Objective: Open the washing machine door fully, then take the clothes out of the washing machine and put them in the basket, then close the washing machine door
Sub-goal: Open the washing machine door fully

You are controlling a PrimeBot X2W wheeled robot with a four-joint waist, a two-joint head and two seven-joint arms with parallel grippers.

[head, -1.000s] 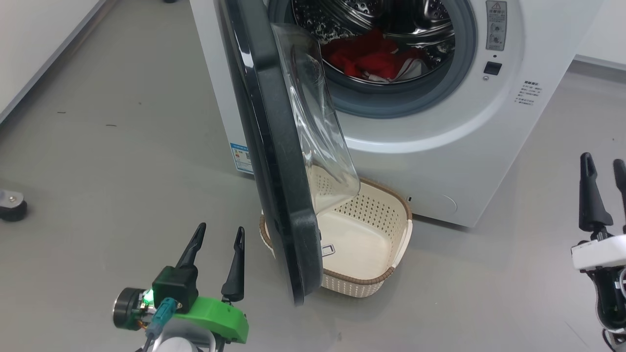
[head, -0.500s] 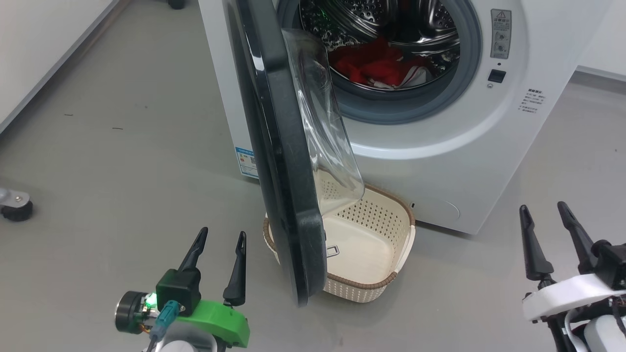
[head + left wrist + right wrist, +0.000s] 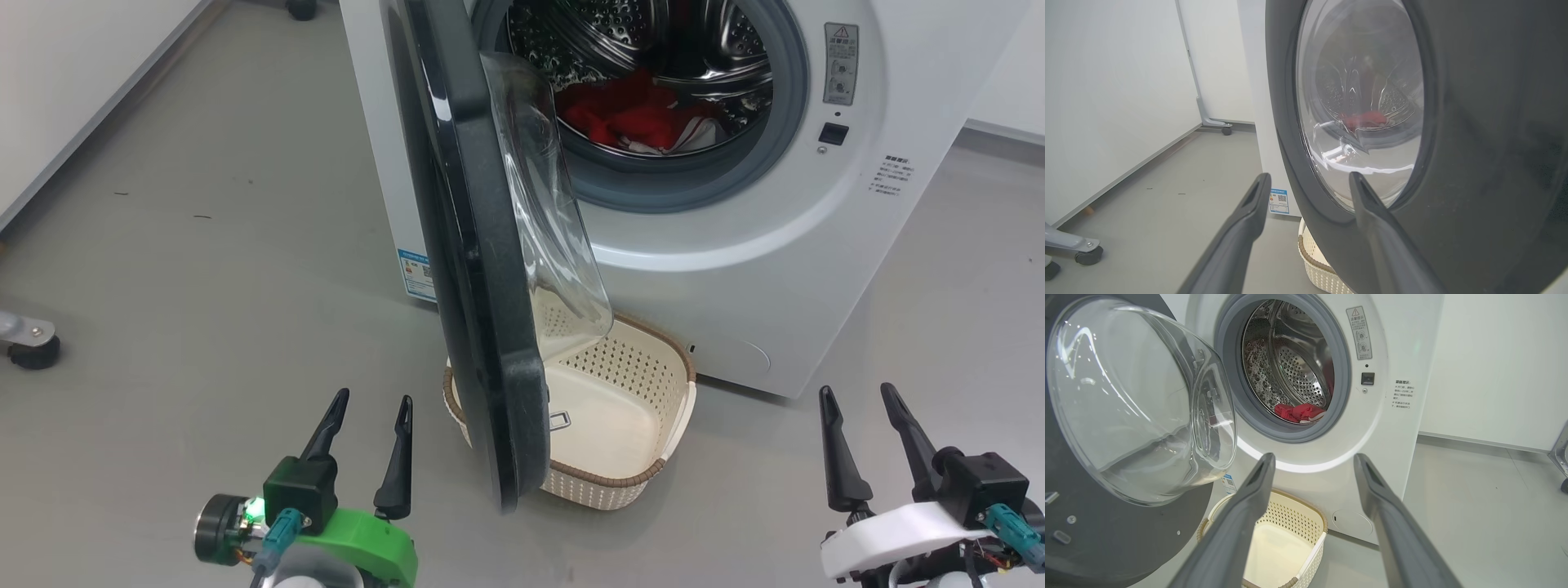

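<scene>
Head view: my left gripper [image 3: 373, 398] and right gripper [image 3: 856, 389] hang empty, jaws apart, before the washing machine [image 3: 735, 269]. The washing machine door [image 3: 482, 286] stands partly open above the empty basket [image 3: 653, 469]; the clothes [image 3: 629, 118] lie in the drum [image 3: 702, 41], none moved yet.

**Both grippers low in the head view, jaws parted**

Left gripper [image 3: 374, 397], lower left, on a green wrist mount [image 3: 367, 551]: two long dark fingers point up, leaning slightly right, spread wide and empty. Right gripper [image 3: 856, 389], lower right, on a white mount [image 3: 898, 531]: fingers likewise spread, leaning slightly left, empty.
</scene>
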